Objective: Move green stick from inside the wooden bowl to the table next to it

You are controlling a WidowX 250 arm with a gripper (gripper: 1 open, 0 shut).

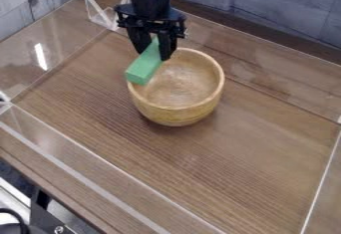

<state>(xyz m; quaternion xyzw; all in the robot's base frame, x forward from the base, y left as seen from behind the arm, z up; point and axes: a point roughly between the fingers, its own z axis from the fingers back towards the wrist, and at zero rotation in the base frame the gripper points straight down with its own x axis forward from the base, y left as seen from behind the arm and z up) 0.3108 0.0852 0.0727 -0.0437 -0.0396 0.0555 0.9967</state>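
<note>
Our jaws are pressed onto the upper end of the green stick [147,67], pinching it across its flat sides, with the gripper [156,41] pointing straight down. The stick hangs tilted from that pinch, its lower end angling down and to the left, over the far-left rim of the wooden bowl [177,86]. We cannot tell whether it touches the rim. It is out of the bowl's hollow but not yet on the table [200,168].

We judge the stick light and rigid, with smooth faces that could slip or swing in a pinch so near one end. A hold nearer its middle, across the flat sides, would keep it steadier. Bare tabletop lies just left of the bowl.
</note>
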